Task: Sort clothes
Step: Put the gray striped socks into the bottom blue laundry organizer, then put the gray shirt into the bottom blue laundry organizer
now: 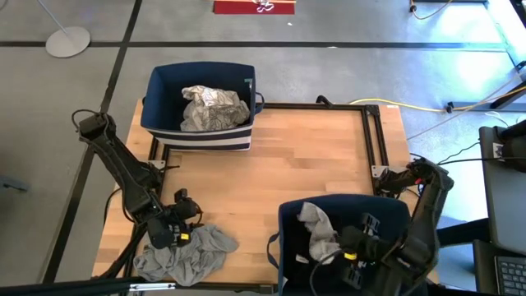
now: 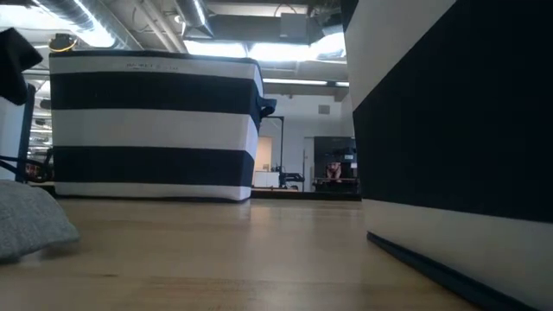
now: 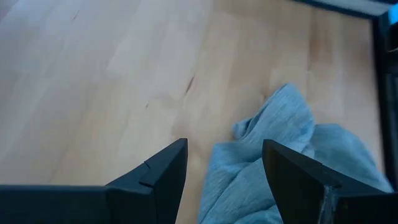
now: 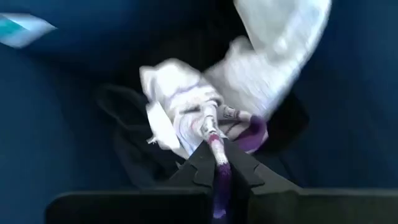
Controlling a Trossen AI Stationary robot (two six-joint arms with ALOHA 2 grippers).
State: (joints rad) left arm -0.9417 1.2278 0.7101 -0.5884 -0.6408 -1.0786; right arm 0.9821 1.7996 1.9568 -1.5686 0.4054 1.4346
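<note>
Two grippers working. Left gripper (image 1: 170, 230), fingers spread, empty, hovering over grey garment (image 1: 187, 253) at table's 7 o'clock, cloth lying just beyond fingertips. Right gripper (image 4: 219, 163) pinching whitish garment (image 4: 186, 118) inside near bin (image 1: 288, 215), 5 o'clock.

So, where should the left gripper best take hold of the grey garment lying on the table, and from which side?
Probably from above, at the raised fold of the grey garment on the side toward the middle of the table. The cloth bunches up there and lies flatter elsewhere. The left gripper is open right over that fold, so a straight descent should pinch it.
</note>
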